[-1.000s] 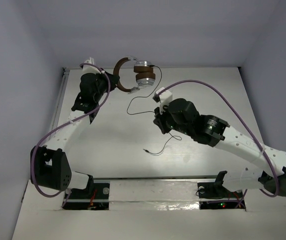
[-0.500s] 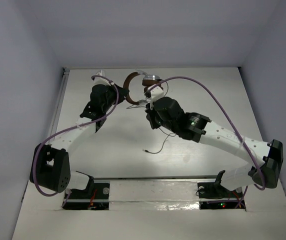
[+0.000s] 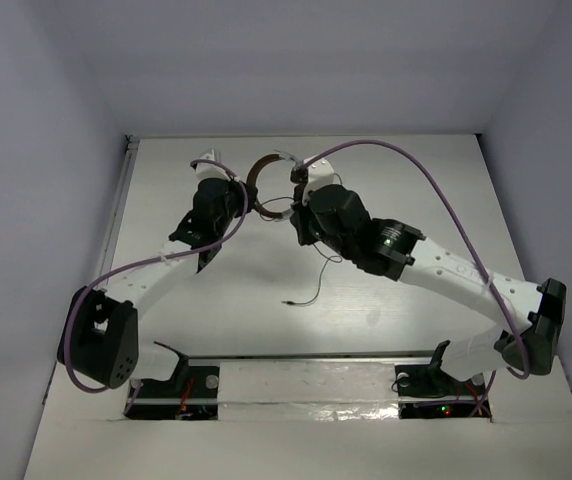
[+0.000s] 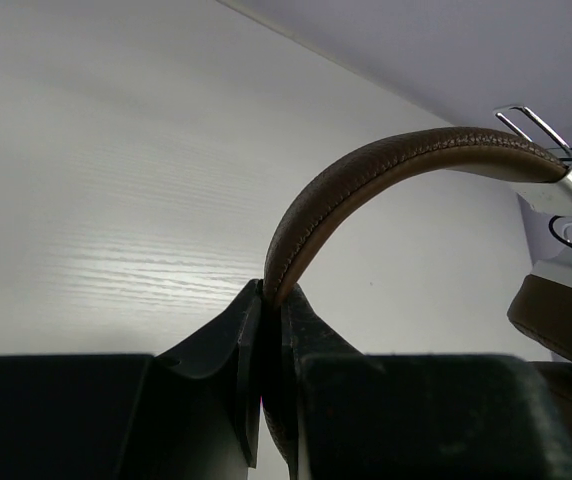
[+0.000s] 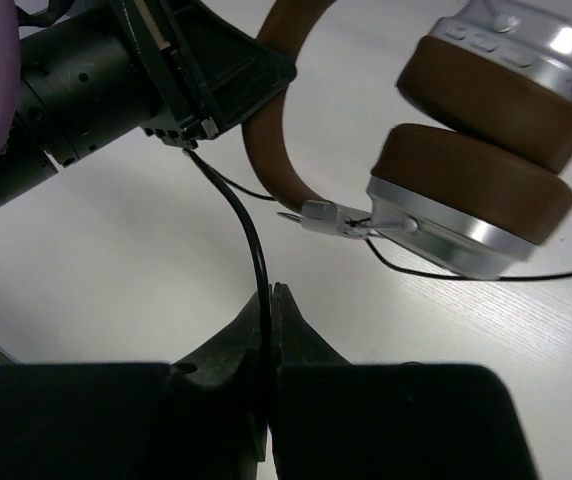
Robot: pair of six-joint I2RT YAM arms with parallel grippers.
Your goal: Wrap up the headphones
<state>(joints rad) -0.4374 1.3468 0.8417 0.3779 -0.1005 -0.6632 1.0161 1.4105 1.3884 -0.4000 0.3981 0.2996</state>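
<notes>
At 12 o'clock of counter (image 3: 426, 180) in top view, headphones (image 3: 269, 165) being held between both grippers; left gripper (image 4: 271, 298) clamping on brown headband (image 4: 366, 180); right gripper (image 5: 269, 300) pinching thin dark cord (image 5: 254, 240), jaws closed on it, just beside headband; 2 ear cups (image 5: 486, 130) stacking pad to pad at 2 o'clock in right wrist view; cord tail trailing toward 6 o'clock, plug end (image 3: 286, 301) lying on counter.

Ear pad (image 4: 561, 320) of headphones (image 4: 386, 170) cut off by L wrist view's rt edge; cord (image 3: 291, 302) end tiny overhead.
</notes>
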